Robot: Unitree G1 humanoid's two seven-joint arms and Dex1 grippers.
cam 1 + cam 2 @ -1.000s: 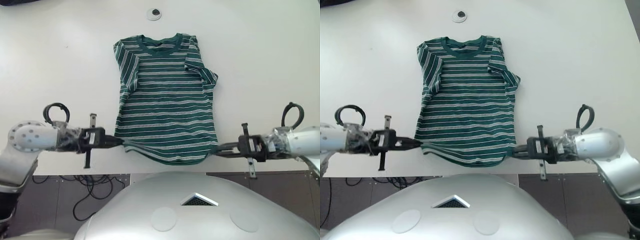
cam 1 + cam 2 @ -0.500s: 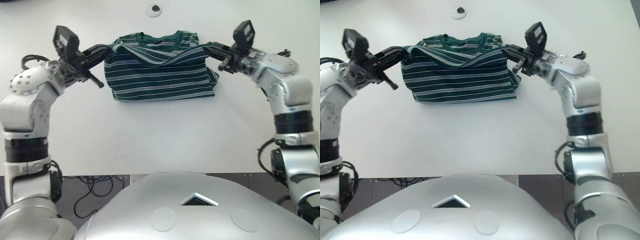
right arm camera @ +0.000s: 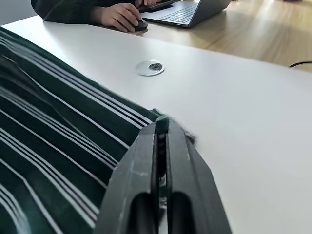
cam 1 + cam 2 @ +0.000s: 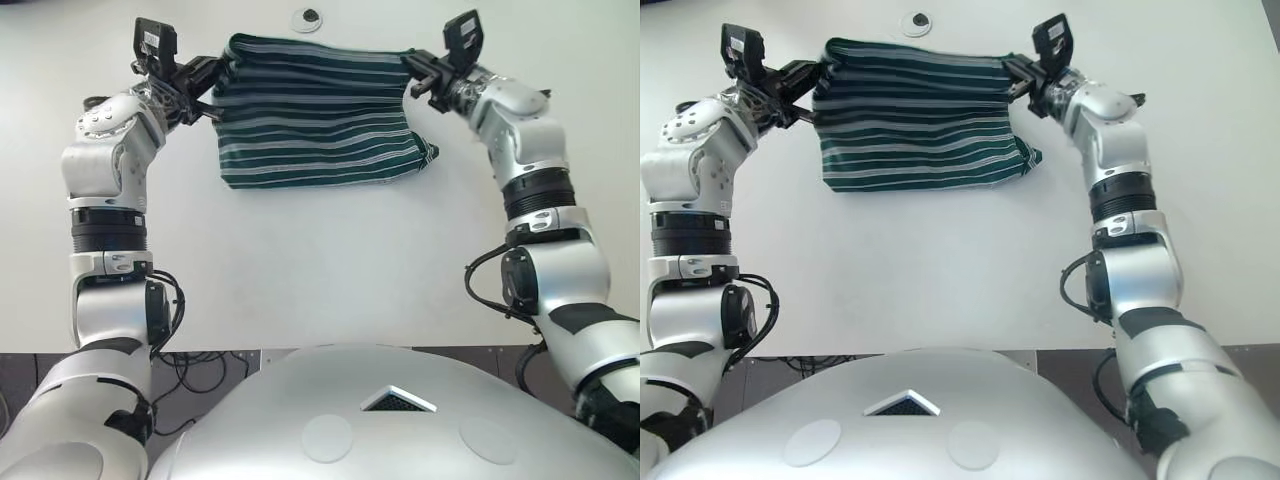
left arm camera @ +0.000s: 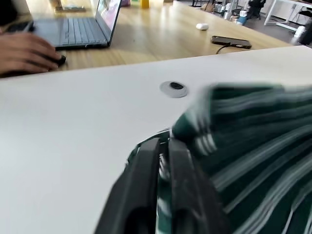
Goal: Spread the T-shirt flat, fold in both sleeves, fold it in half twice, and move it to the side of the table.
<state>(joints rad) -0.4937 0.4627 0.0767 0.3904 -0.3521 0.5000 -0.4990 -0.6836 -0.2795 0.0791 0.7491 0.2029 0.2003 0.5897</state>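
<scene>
Your left end effector and right end effector each pinch a far corner of the half-folded striped T-shirt, which stretches lengthwise between them along the tabletop's far edge, equally near both arms.

The dark green fabric T-shirt with thin white stripes lies doubled over on itself, forming a wide rectangle on the far middle of the white table. Its stripes run across. The far edge is pulled straight and raised off the surface. Its 2 corners are pinched, 1 in the left gripper and 1 in the right gripper, both clamped on the cloth. The near, folded edge rests on the table. At the near right corner a small point of cloth sticks out past the rectangle.
</scene>
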